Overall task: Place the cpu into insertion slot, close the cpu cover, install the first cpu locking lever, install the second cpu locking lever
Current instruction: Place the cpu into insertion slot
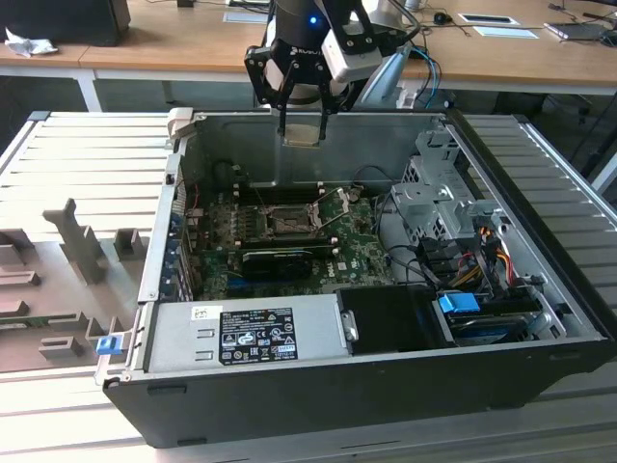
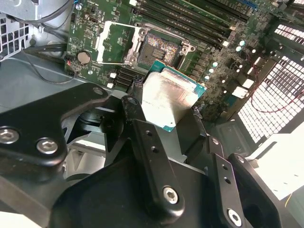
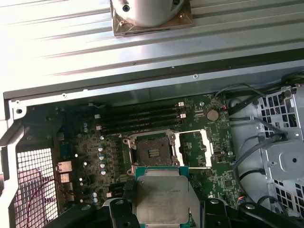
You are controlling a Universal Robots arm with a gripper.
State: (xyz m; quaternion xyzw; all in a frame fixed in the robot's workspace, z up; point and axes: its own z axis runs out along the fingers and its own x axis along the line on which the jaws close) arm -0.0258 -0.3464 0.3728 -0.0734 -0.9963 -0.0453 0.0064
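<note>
Above the case (image 1: 386, 395), at twelve o'clock from the dark slot (image 1: 285, 224) in the exterior view, the gripper (image 1: 303, 130) clamps the square, smudged silver cpu (image 3: 163, 197); the thin metal cover (image 3: 207, 148) lies open.

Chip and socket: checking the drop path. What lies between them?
Nothing. In the first wrist view the chip, shut in the gripper, hangs clear of the open socket, the stretch between them bare.

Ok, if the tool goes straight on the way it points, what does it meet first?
Most likely the insertion slot: the tool, shut on the cpu, hangs roughly over it, the cpu cover open. Depth is unclear; it may land beside it on the board.
</note>
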